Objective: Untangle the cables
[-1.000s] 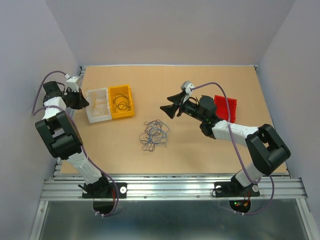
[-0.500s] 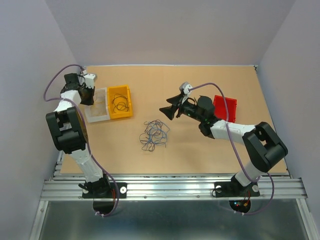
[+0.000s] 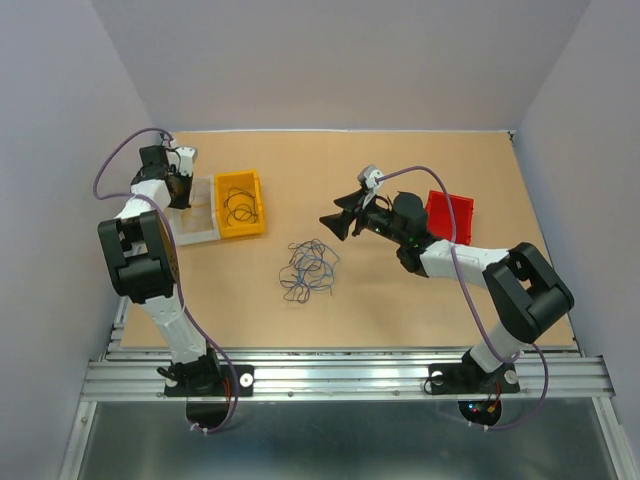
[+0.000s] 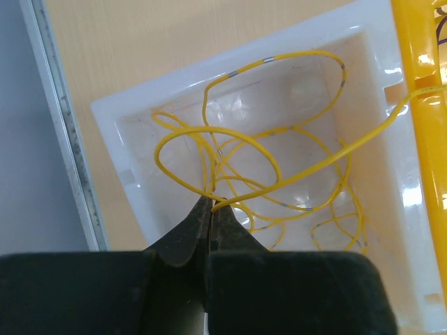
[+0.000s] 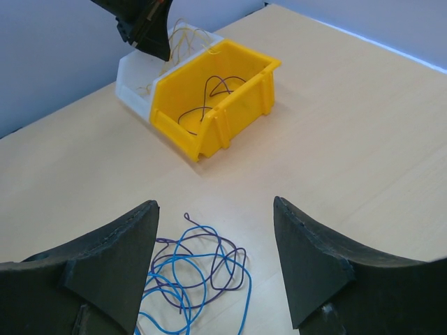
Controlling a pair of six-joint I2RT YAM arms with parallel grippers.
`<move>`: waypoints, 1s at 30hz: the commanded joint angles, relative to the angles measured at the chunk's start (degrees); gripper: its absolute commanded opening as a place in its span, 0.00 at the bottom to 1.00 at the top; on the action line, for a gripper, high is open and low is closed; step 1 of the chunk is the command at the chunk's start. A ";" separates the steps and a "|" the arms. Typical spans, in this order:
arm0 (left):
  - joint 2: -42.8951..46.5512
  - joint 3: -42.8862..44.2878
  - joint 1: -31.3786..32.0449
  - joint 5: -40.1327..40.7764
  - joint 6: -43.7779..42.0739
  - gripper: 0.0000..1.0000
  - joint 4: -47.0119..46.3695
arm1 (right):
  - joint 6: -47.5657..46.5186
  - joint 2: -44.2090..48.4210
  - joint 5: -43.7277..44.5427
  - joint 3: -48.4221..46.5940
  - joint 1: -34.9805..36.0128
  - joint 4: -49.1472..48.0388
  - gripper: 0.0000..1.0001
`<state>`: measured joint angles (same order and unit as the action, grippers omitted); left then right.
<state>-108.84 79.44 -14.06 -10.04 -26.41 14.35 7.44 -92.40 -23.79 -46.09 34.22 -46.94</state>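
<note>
Jaws pinched on a yellow wire (image 4: 209, 130), the left gripper (image 4: 210, 202) hangs over the white bin (image 4: 112, 139), likely sorting by colour, while the right gripper (image 5: 215, 209) gapes beside the blue-purple tangle (image 5: 201, 265) mid-table.

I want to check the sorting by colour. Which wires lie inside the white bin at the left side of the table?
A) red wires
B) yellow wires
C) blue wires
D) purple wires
B: the left wrist view shows only yellow wires looping inside the white bin.
</note>
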 commanded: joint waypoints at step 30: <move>4.95 0.54 -4.13 -0.95 -6.46 0.00 3.76 | 6.09 -11.64 -3.19 -16.12 3.13 1.84 0.65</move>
<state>-103.33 78.08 -18.48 -11.27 -31.31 17.43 11.97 -100.79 -26.41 -55.22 35.35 -45.82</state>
